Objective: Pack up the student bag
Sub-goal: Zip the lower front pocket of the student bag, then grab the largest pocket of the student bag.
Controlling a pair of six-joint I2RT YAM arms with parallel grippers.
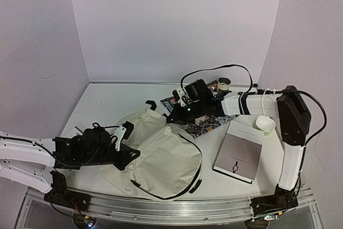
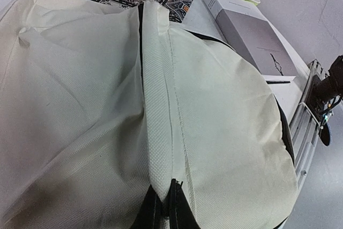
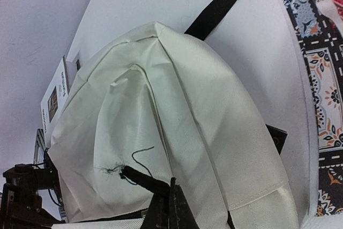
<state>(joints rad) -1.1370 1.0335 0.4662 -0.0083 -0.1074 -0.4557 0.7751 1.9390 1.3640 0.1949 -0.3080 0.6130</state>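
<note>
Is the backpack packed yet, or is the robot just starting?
Just starting. Nothing looks packed: the book, bowl and patterned cloth lie outside the student bag. In hand: the left end effector and right end effector each pinch its fabric. Left: getting those things inside.

The student bag (image 2: 214, 105) is soft cream cloth, matt, with a fine woven grain and stitched seams; its zipper trim (image 2: 140, 36) is black fabric tape. The book (image 1: 239, 151) has a smooth, matt grey paper cover. The bowl (image 1: 265, 124) looks glossy and hard. The rail (image 1: 177, 205) is bare, dull-sheened metal
</note>
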